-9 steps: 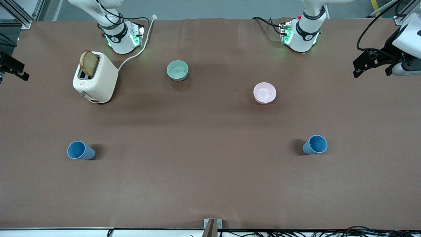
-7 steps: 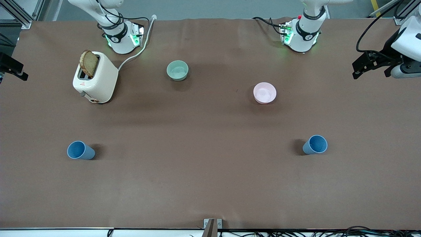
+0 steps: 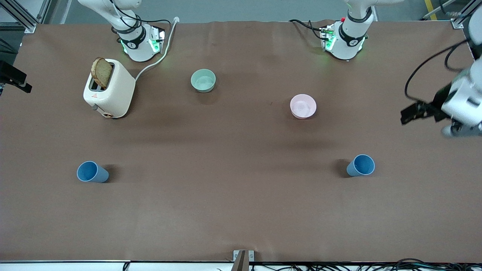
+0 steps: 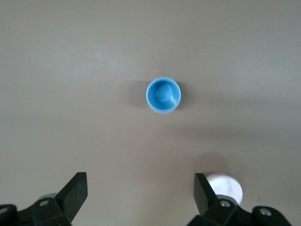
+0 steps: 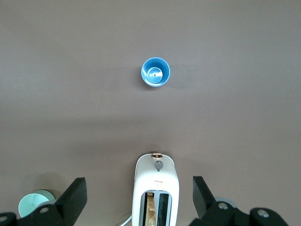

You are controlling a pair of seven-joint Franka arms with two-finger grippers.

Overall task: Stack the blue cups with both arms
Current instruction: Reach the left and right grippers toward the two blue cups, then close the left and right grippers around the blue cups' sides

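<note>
Two blue cups stand upright and well apart on the worktop, one toward the left arm's end, the other toward the right arm's, so no stacking is done yet. Both the left gripper and right gripper hang high with fingers spread wide and empty (each looking down on its own cup), leaving every grasp to come.

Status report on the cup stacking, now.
Left end effector open, in the air at the left arm's end of the table. Right end effector open, above the toaster. Both blue cups upright, far apart, untouched. Nothing between them.
</note>
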